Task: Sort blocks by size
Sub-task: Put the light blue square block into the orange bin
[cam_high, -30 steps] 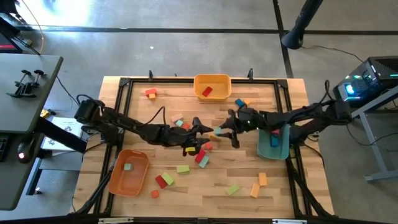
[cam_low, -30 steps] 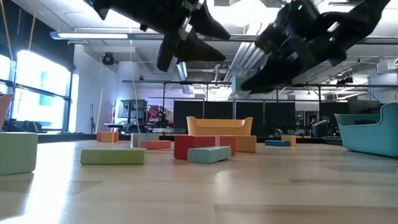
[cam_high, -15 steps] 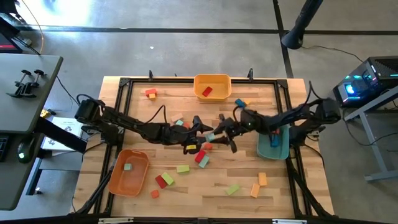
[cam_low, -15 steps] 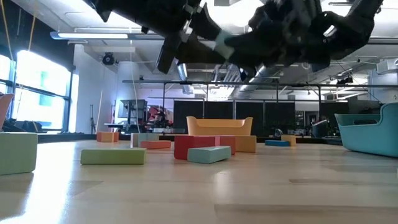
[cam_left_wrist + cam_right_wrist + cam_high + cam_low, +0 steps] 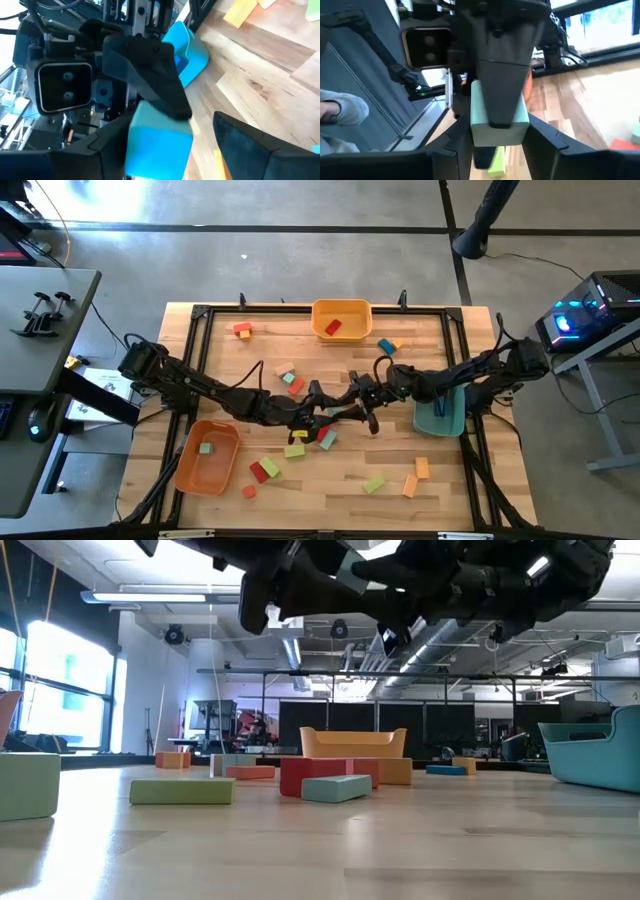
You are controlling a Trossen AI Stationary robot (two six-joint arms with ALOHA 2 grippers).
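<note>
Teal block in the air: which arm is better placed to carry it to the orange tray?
Probably left: the orange tray lies on its side; the right gripper holding the teal block is farther.

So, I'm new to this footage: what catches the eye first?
Over the table's middle, the two dark grippers meet nose to nose, a pale teal block pinched between them. Around them painted blocks lie scattered on the wooden table, with a yellow tray at the far edge, an orange tray and a teal tray.

No readable text, label, brand, number or sign shows in any view; nothing legible appears on the blocks, the trays, the arms or the room behind.
</note>
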